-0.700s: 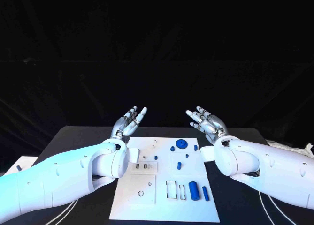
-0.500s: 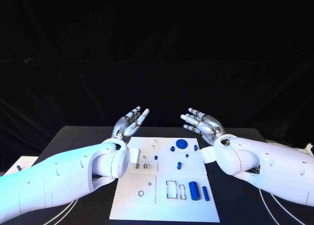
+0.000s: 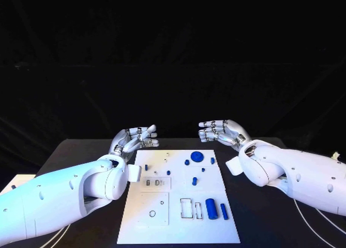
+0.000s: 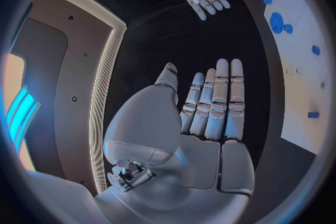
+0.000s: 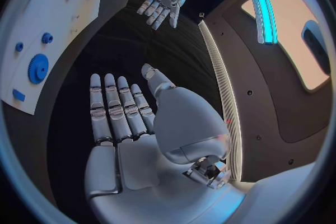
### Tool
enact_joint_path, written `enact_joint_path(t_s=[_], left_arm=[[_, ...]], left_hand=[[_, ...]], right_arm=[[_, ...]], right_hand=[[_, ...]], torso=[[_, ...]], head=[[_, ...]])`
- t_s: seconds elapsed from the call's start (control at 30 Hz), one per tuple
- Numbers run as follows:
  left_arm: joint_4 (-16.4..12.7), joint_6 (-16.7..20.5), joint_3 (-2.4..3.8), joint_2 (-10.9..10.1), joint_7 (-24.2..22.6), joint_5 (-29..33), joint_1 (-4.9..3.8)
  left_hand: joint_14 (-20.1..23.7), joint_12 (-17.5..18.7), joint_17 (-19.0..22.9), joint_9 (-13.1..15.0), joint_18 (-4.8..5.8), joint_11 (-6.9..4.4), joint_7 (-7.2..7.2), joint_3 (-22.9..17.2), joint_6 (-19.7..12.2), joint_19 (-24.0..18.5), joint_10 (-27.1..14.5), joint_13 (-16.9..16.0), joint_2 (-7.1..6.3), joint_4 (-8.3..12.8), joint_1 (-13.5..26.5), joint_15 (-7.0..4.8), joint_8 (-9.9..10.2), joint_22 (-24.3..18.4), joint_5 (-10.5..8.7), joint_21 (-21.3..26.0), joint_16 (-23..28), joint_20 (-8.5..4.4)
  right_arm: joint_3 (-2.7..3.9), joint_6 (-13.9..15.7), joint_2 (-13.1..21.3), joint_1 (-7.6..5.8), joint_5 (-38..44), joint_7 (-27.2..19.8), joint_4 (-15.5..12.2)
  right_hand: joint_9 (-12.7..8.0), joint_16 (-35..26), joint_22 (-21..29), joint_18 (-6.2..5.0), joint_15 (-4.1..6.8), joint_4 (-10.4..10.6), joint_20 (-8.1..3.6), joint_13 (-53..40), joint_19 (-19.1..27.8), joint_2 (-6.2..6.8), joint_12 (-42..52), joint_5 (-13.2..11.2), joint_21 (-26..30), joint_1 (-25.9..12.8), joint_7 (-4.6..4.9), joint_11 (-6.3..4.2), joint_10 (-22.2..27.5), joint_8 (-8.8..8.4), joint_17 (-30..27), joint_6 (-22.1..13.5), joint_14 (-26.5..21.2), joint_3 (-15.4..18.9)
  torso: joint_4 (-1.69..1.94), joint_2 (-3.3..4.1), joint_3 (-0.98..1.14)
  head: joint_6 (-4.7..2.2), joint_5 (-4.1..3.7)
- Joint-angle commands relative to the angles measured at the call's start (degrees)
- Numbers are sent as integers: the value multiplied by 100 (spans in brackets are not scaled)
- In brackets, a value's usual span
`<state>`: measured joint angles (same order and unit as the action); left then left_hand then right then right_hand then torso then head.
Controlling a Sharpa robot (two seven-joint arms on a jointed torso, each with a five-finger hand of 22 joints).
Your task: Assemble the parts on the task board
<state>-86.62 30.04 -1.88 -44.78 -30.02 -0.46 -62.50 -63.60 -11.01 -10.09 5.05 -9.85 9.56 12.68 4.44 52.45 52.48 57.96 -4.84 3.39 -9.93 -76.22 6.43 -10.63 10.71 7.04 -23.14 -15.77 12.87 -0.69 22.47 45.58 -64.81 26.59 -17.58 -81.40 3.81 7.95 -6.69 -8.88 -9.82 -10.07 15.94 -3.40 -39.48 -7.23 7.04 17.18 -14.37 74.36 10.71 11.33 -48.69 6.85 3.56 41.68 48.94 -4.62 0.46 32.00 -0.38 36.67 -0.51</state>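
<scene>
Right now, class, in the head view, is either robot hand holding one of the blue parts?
No: the left hand and right hand hover empty beyond the task board, where the blue parts lie.

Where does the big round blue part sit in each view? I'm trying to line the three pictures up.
Head view: the big round blue part lies near the far edge of the task board, between the two hands.
Left wrist view: it lies on the board past the left hand.
Right wrist view: it lies on the board beside the right hand.
Shared landmark: the white task board.
</scene>
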Motion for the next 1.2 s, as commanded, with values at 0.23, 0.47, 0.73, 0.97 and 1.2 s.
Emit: enact_joint_path(t_s=[0.23,0.47,0.73,0.97,1.2], left_arm=[[-594,-463,7,-376,4,59,-40],[-1022,-597,40,-575,113,138,-74],[-1374,-674,87,-765,168,172,-140],[-1623,-707,122,-919,181,175,-196],[-1693,-712,134,-953,196,175,-211]], left_hand=[[-567,143,-375,-106,-60,-144,-92,17,288,425,454,1,-18,206,-277,-174,109,76,-10,-202,-37,-188],[-477,243,-438,-124,-49,-128,-80,41,318,349,487,16,-19,244,-297,-148,176,54,-11,-154,88,-174],[-462,284,-467,-128,-48,-120,-72,51,318,332,490,21,-16,256,-297,-140,207,49,-9,-143,124,-167],[-464,310,-486,-130,-49,-116,-67,50,316,326,487,25,-10,271,-310,-137,227,47,-8,-139,139,-164],[-467,334,-504,-132,-49,-109,-59,57,309,324,481,28,-6,273,-302,-134,245,47,-10,-138,151,-161]], right_arm=[[64,-19,75,-177,2857,602,38],[105,-255,55,-320,4621,1359,58],[125,-603,-38,-444,6341,2041,11],[128,-936,-132,-541,7136,2298,-31],[128,-1174,-218,-570,7475,2374,-20]], right_hand=[[6,183,-401,-157,508,-378,-519,-21,-1535,344,-193,-130,-1051,-111,40,-358,-1603,-71,137,1436,2012,-644],[15,440,-841,-153,783,-465,-797,-28,-1920,509,-283,-321,-1832,-154,-92,-537,-2044,-130,379,1731,2897,-801],[4,784,-1345,-151,952,-381,-974,-23,-2065,711,-345,-591,-2657,-306,-203,-644,-2096,-301,838,1833,3590,-1044],[6,1736,-1767,-160,1026,-156,-1048,-31,-2150,912,-336,-692,-3334,-383,-255,-702,-2032,-320,1501,1819,3743,-1301],[10,2656,-3211,16,1050,121,-1053,-27,-2557,1084,-350,-725,-4540,-351,-302,-711,-1968,-315,2087,1820,3681,-1565]], torso=[[81,344,15],[144,561,15],[217,791,5],[296,951,-16],[362,1066,-31]], head=[[-60,-153],[-126,-222],[-156,-315],[-220,-391],[-237,-433]])
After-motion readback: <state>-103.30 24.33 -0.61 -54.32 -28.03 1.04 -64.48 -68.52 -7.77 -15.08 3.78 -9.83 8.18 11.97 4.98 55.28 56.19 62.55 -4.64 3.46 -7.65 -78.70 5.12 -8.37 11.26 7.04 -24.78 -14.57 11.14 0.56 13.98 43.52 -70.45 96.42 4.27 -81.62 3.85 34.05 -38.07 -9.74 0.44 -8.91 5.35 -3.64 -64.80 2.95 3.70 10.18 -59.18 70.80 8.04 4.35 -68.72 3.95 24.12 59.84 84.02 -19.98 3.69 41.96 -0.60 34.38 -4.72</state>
